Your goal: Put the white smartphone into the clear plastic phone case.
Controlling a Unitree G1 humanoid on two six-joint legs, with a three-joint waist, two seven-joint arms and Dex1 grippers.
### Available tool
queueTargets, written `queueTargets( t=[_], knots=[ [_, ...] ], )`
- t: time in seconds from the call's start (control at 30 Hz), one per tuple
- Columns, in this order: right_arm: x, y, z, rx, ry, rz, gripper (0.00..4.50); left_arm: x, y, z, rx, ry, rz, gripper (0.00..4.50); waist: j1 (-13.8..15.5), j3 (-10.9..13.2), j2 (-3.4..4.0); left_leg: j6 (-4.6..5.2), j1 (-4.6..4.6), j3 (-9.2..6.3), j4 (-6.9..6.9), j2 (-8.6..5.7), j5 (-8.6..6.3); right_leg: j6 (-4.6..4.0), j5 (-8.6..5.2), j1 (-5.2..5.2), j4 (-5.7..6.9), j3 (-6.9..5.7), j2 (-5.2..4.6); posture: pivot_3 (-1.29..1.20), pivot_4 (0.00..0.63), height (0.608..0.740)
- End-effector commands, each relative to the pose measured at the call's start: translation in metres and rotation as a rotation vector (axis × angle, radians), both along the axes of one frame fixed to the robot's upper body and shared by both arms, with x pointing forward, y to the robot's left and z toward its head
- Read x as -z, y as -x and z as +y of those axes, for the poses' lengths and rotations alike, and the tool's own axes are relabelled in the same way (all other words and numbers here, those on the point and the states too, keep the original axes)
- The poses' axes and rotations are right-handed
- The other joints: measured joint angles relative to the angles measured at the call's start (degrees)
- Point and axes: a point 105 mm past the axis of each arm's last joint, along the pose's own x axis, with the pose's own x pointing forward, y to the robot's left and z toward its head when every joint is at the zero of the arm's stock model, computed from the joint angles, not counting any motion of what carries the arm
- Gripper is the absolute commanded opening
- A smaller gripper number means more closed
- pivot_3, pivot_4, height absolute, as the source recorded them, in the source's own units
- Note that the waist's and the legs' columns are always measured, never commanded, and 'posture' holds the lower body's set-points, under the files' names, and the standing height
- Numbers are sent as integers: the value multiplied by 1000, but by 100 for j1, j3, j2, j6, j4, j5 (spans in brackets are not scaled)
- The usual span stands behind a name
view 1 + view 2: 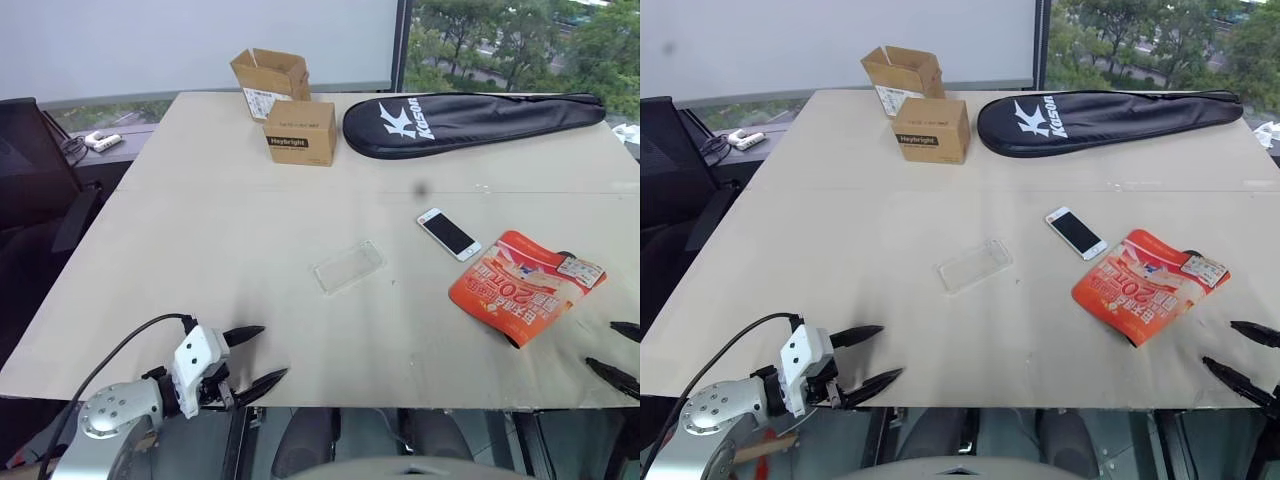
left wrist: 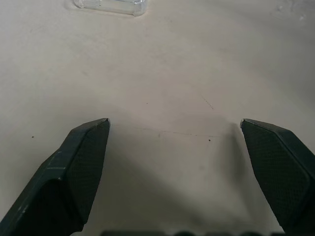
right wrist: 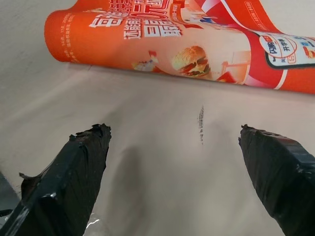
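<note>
The white smartphone (image 1: 449, 234) lies screen up on the beige table, right of centre, just beyond the orange snack pouch (image 1: 525, 284). The clear plastic phone case (image 1: 348, 266) lies empty near the table's middle, left of the phone; its edge also appears in the left wrist view as the case (image 2: 109, 6). My left gripper (image 1: 257, 357) hovers open over the near left edge of the table, well short of the case. My right gripper (image 1: 618, 352) stands open at the near right edge, just in front of the pouch (image 3: 177, 42). Neither holds anything.
Two cardboard boxes (image 1: 290, 118) stand at the far middle of the table. A black racket cover (image 1: 470, 120) lies at the far right. A dark chair (image 1: 40, 190) stands off the table's left side. The table's near edge (image 1: 400, 405) runs just in front of both grippers.
</note>
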Motion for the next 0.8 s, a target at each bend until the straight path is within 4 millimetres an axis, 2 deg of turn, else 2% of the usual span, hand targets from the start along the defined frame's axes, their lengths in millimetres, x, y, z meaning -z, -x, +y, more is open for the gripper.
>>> queueTargets(
  t=[0.03,0.17,0.57,0.8],
  knots=[
    [-3,1,-2,19,-13,-23,4500,4,-5,8,-44,-7,4,4446,0,0,0,0,0,0,0,0,0,0,0,0,0,0,0,0,150,740],
    [-2,6,-2,42,-40,-19,4500,2,-8,10,-67,31,-19,4446,9,-1,1,0,-2,-5,0,0,0,0,0,0,0,-6,0,0,150,740],
    [2,12,-2,112,-69,-13,4500,5,-2,8,-50,55,7,4446,-19,1,-2,-1,-4,-12,-2,3,-1,1,-1,-5,-1,0,-4,0,150,740],
    [-4,5,1,241,-184,14,4500,1,-8,8,-12,67,15,4446,-10,1,3,-1,-4,-24,-3,4,-1,1,-1,-6,-1,-1,-11,0,150,740]
  ],
)
